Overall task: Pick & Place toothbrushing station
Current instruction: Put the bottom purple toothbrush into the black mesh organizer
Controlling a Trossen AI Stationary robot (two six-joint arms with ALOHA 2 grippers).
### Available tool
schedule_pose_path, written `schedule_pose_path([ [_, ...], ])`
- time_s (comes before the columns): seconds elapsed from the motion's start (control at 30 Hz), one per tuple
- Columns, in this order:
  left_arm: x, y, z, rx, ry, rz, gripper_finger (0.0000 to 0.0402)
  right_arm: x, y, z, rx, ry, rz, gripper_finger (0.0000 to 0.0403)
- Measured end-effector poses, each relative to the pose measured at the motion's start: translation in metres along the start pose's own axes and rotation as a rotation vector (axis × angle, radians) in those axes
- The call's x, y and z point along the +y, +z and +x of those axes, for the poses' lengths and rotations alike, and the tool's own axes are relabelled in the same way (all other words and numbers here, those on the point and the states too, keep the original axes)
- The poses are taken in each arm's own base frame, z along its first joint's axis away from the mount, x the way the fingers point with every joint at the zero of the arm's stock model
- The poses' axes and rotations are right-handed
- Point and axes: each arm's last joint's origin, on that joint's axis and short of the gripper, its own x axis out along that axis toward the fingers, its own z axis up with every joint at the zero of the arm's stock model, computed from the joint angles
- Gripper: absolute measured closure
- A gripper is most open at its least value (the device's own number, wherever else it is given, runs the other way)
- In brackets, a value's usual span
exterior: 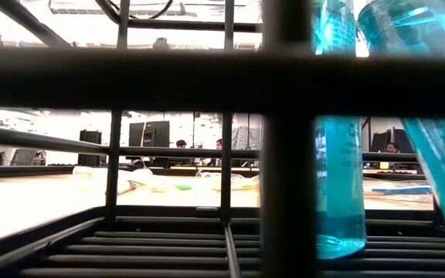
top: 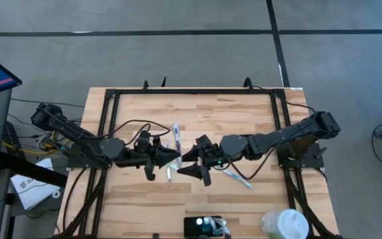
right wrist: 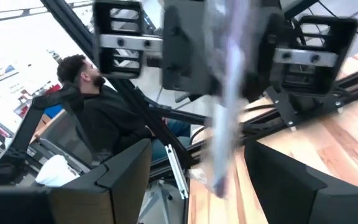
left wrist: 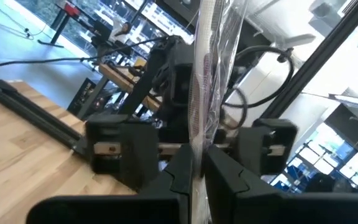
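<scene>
My left gripper point(top: 172, 157) is shut on a toothbrush in a clear wrapper point(top: 175, 139), held in the air over the middle of the table. In the left wrist view the wrapper point(left wrist: 205, 81) rises from between my shut fingers. My right gripper point(top: 181, 164) faces it from the table's right, open. The wrapper point(right wrist: 225, 130) shows just beyond the gap between its fingers, and I see no touch. The black toothbrushing station point(top: 201, 227) stands at the table's near edge, touched by neither gripper. My left gripper pinches the wrapped toothbrush between its two fingers point(left wrist: 182, 177), roughly midway along its length point(left wrist: 197, 149). The fingers come level from the table's left and lie across it. The toothbrush is lifted clear of the table, its length running from far to near.
A second toothbrush point(top: 237, 178) lies on the table under the right arm. A white round container point(top: 285, 224) stands at the near right, beside the station. A black frame point(top: 197, 91) rims the table. The low view looks through black bars past blue translucent bottles point(exterior: 338, 177).
</scene>
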Motion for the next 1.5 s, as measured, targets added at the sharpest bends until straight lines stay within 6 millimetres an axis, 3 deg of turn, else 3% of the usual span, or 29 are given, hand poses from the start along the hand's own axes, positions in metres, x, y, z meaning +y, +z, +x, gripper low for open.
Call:
schedule_pose_path([
  [0.53, 0.0019, -0.0014, 0.0029, -0.003, 0.004, 0.002, 0.0392, -0.0058, 0.0047, 0.0006, -0.025, -0.024, 0.008, 0.0163],
  [1.37, 0.0019, -0.0014, 0.0029, -0.003, 0.005, -0.025, 0.0379, -0.0049, 0.0048, 0.0006, -0.018, -0.005, 0.004, 0.0383],
  [1.5, 0.0017, -0.0017, 0.0028, 0.0, 0.002, -0.027, 0.0365, -0.0049, 0.0047, 0.0005, -0.016, -0.003, 0.003, 0.0378],
])
